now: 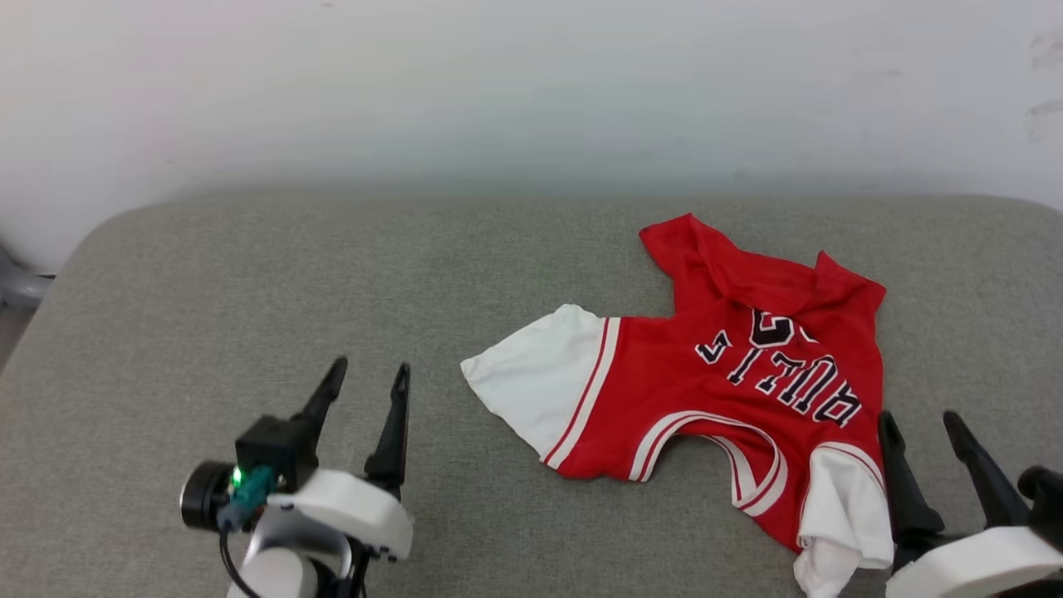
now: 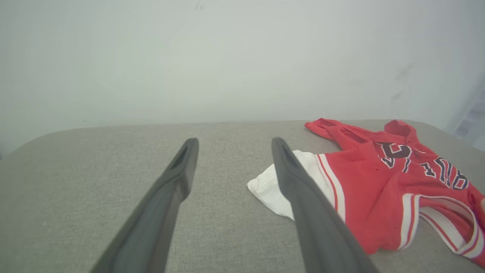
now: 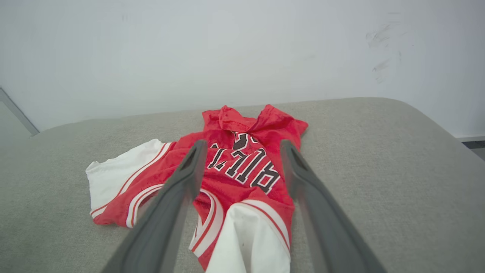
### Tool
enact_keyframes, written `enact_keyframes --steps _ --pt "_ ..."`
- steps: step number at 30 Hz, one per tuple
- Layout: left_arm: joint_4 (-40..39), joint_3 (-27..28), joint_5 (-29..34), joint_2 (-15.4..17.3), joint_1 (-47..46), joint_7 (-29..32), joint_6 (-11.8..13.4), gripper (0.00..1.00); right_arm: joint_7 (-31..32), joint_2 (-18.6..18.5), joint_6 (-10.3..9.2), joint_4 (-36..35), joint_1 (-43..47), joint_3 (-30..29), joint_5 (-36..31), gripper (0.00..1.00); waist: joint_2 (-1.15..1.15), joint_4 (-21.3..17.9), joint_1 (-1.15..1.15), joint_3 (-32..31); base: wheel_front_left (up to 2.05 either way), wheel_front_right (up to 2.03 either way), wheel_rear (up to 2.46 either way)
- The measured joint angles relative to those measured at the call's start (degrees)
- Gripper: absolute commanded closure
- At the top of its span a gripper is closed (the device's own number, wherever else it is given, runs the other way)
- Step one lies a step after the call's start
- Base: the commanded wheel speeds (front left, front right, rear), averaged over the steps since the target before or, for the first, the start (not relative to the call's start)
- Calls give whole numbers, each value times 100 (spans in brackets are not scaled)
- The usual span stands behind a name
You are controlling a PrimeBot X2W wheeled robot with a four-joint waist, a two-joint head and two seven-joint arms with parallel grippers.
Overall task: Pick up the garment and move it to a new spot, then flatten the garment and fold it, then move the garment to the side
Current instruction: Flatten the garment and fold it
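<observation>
Red garment (image 1: 664, 374) is sitting in the right half of the head view, on the grey fabric tabletop (image 1: 249, 274), crumpled rather than flat. The lettering reads upside down, so the collar points to the bottom of the frame and the bunched-up hem to the top. Its long axis, sleeve to sleeve, slants from centre frame down to the lower right.

Right end effector (image 1: 920, 417) is at the lower right, just beside the white sleeve (image 1: 839, 498) that hangs down there. As far as I can tell it's not touching. The fingers are spread wide with nothing in them, and the wrist view looks straight up the garment from that sleeve toward the hem.

Left end effector (image 1: 371, 365) is at the lower left, also wide open and empty. It's well apart from the garment, with bare tabletop between it and the other white sleeve (image 1: 531, 390), which lies up and to its right.

So the right arm is clearly nearer. My guess is the flattening comes next: right goes for its sleeve or shoulder, and left has to reach right across to its own side.
</observation>
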Motion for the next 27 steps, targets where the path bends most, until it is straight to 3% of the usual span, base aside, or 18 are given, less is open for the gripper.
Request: enact_keyframes --steps 5,11,15,22,27 --pt "-27 -182 -20 113 -587 434 -162 0 -53 2 0 -209 -181 177 8 0 0 -112 0 241 0 0 0" --pt "637 -476 -356 243 -1507 1655 -352 0 -94 3 0 -267 -494 350 49 0 0 -246 1 715 0 0 0" --pt "1295 -675 -580 330 -1973 2506 -400 0 -123 2 0 -209 -635 375 69 0 0 -351 2 1023 0 0 0" --pt "2160 -972 -901 441 -2510 3421 -426 0 -144 3 0 -69 -727 413 156 0 0 -530 2 1368 0 0 0" --pt "2461 -1607 -1156 579 -2970 4359 -420 0 -143 3 0 37 -827 441 205 0 0 -616 1 1467 0 0 0"
